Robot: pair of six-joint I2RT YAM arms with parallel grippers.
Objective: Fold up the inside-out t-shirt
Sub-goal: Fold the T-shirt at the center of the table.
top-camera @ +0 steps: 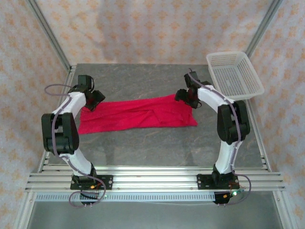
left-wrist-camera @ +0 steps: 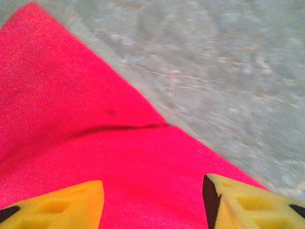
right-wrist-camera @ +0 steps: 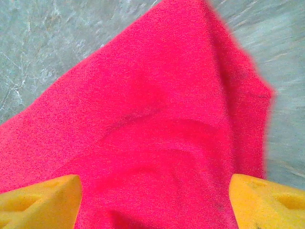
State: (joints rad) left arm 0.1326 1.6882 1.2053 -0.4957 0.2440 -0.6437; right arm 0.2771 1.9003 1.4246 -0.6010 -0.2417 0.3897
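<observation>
In the top view the crimson t-shirt lies flat as a long band across the middle of the grey surface, running from centre-left to centre-right. The left end effector sits over the band's upper left end and the right end effector over its upper right end. In the left wrist view the yellow fingers stand apart above the red cloth with nothing pinched between them. In the right wrist view the jaws are spread wider still, also empty, over wrinkled fabric. A white mesh basket sits in the upper right corner, apart from the shirt.
</observation>
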